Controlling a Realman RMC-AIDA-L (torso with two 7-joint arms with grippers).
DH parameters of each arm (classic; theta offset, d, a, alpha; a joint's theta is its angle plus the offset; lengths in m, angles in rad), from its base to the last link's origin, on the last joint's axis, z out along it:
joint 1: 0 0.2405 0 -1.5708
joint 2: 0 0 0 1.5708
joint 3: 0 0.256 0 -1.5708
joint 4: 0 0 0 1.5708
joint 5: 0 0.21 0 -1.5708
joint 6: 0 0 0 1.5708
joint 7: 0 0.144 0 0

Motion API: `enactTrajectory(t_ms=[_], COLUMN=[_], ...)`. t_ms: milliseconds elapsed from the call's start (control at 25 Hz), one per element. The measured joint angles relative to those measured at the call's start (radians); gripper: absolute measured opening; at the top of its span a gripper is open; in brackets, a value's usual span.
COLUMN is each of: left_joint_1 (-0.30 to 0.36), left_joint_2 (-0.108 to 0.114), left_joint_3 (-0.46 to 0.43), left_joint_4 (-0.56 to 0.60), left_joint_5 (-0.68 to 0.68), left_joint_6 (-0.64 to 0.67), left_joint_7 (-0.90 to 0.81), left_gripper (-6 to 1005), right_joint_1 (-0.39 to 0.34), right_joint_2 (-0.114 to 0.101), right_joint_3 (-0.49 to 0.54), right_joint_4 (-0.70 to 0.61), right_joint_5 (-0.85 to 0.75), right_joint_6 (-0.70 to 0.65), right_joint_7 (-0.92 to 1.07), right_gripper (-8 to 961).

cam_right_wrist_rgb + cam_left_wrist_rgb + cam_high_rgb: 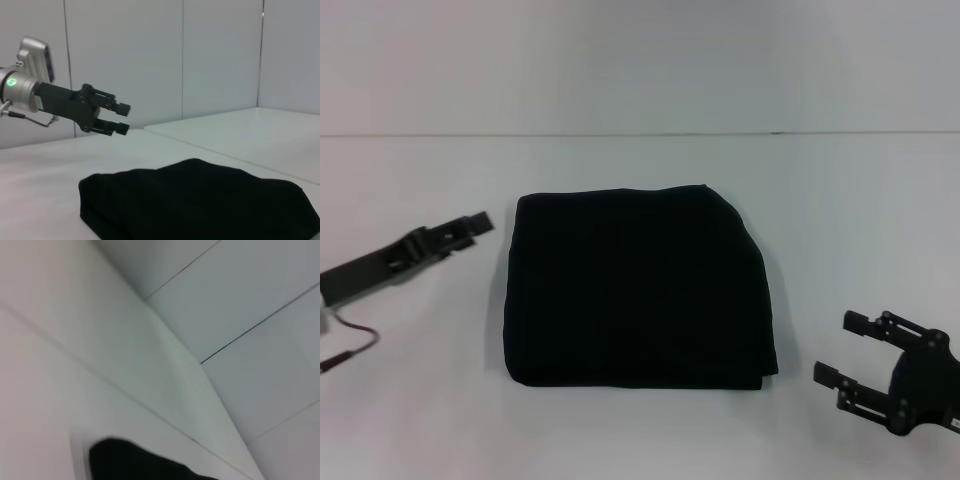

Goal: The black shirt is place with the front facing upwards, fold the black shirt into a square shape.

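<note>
The black shirt (pixel 640 285) lies folded into a roughly square bundle in the middle of the white table, with no lettering or label showing. The right wrist view shows the shirt (pixel 200 200) low and close, and a corner of the shirt (pixel 130 462) appears in the left wrist view. My left gripper (pixel 480 222) hovers left of the shirt's far left corner, apart from it. In the right wrist view the left gripper (pixel 122 117) is open and holds nothing. My right gripper (pixel 835 348) sits off the shirt's near right corner, open and empty.
The white table (pixel 840 220) continues beyond a seam at the back. A thin cable (pixel 350 345) trails from the left arm near the table's left edge. White panelled walls fill the background in the wrist views.
</note>
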Motion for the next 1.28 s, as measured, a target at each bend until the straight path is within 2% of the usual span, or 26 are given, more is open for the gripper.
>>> enactTrajectory(t_ms=[200, 400, 520, 600, 800, 920, 1280], left_joint_1=[0.044, 0.121, 0.165, 0.184, 0.203, 0.196, 0.194], left_joint_2=[-0.005, -0.04, -0.056, -0.06, -0.065, -0.067, -0.071], left_joint_3=[-0.014, -0.033, -0.043, -0.04, -0.04, -0.042, -0.044], left_joint_4=[0.085, 0.112, 0.116, 0.121, 0.13, 0.114, 0.105], left_joint_5=[0.014, 0.006, 0.012, 0.047, 0.15, 0.204, 0.202], left_joint_6=[0.119, 0.296, 0.377, 0.431, 0.413, 0.372, 0.327], left_joint_7=[0.274, 0.748, 0.912, 0.933, 0.925, 0.921, 0.915], left_gripper=[528, 699, 795, 859, 963, 963, 963], right_joint_1=[0.021, 0.044, 0.05, 0.05, 0.039, 0.035, 0.025], right_joint_2=[0.0, 0.002, 0.003, 0.004, 0.004, 0.004, 0.001], right_joint_3=[-0.002, -0.009, -0.012, -0.018, -0.036, -0.037, -0.028], right_joint_4=[0.032, 0.047, 0.061, 0.071, 0.109, 0.12, 0.118], right_joint_5=[0.01, 0.007, 0.003, 0.001, 0.0, 0.0, 0.005], right_joint_6=[0.024, 0.033, 0.043, 0.047, 0.092, 0.129, 0.135], right_joint_7=[-0.005, -0.005, -0.007, -0.013, -0.077, -0.085, -0.097], right_gripper=[767, 767, 767, 767, 768, 768, 768])
